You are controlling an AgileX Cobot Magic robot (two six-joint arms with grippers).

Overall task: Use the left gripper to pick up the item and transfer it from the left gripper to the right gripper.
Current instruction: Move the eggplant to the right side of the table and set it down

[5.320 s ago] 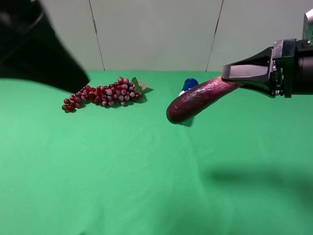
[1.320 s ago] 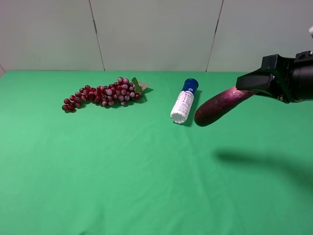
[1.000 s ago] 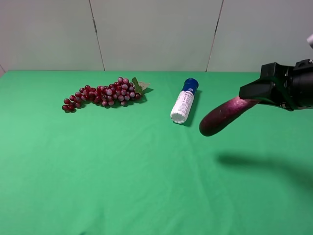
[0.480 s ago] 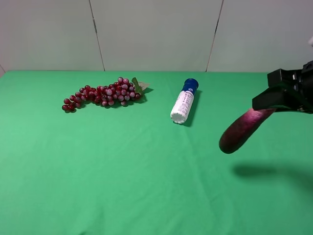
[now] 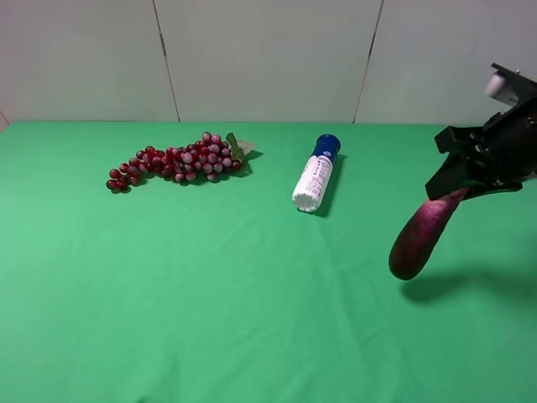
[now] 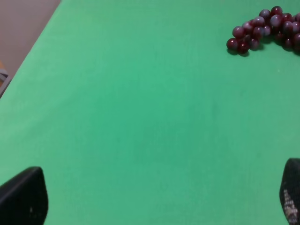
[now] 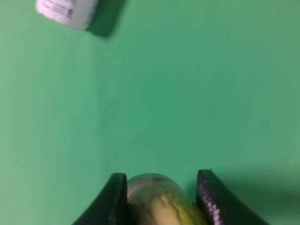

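Note:
The dark purple eggplant point(image 5: 418, 233) hangs tilted from my right gripper point(image 5: 457, 186) at the right of the exterior view, its free end low over the green cloth above its shadow. In the right wrist view the gripper point(image 7: 161, 192) is shut on the eggplant's pale stem end point(image 7: 159, 204), one black finger on each side. My left gripper point(image 6: 154, 199) is open and empty; only its two black fingertips point(image 6: 23, 197) show, wide apart over bare cloth. The left arm is out of the exterior view.
A red grape bunch point(image 5: 174, 160) lies at the back left, also in the left wrist view point(image 6: 265, 28). A white bottle with a blue cap point(image 5: 315, 174) lies at the back centre, its base in the right wrist view point(image 7: 65, 11). The green table point(image 5: 210, 285) ends at a pale wall.
The right gripper has carried the eggplant to the right and down, tilting it steeper toward the cloth. The left arm left the exterior view several seconds ago.

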